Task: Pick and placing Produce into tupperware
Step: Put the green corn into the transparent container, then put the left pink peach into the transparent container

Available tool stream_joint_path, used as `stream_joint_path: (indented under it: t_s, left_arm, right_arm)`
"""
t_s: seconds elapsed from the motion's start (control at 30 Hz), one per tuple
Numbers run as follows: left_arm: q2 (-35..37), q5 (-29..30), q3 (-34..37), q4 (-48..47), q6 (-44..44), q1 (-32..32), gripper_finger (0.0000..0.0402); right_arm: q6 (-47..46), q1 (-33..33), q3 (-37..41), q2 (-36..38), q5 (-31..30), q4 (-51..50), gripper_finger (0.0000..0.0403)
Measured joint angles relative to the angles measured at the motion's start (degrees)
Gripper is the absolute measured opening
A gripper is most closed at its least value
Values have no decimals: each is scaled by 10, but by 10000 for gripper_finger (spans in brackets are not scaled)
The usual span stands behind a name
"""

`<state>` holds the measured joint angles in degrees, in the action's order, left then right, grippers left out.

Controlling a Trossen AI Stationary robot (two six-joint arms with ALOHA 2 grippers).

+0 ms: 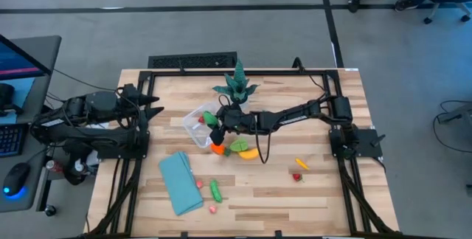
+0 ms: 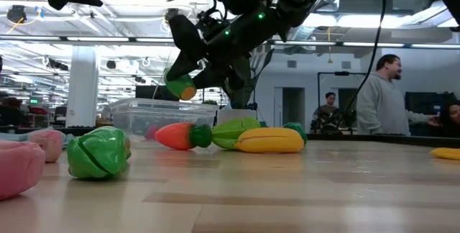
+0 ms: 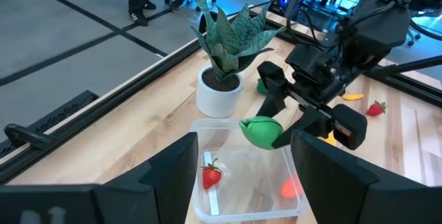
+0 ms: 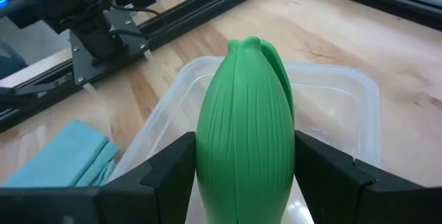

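Observation:
My right gripper is shut on a green ribbed produce piece above the clear tupperware; it also shows in the low view. The tupperware holds a red strawberry. An orange carrot-like piece, a green leaf piece and a yellow piece lie on the table beside the tupperware. My left gripper waits open at the table's left edge. My right gripper pinches the green piece by its two long sides between its two fingers. The fingers slant down from the table's right side and lie along the piece. The piece is lifted clear above the tupperware, its pointed end ahead of the fingers.
A spiky teal plant in a white pot stands just behind the tupperware. A folded light-blue cloth lies near front left, with a green piece and pink pieces beside it. A yellow piece and a strawberry lie right.

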<state>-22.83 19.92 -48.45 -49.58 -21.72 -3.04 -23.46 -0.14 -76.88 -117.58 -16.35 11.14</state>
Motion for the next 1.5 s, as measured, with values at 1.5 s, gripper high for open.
stream_joint_path:
  t_s: [1.5]
  left_arm:
    - [-2, -59, 44, 9, -48, 0, 224]
  right_arm:
    - [0, 18, 0, 3, 121, -8, 270]
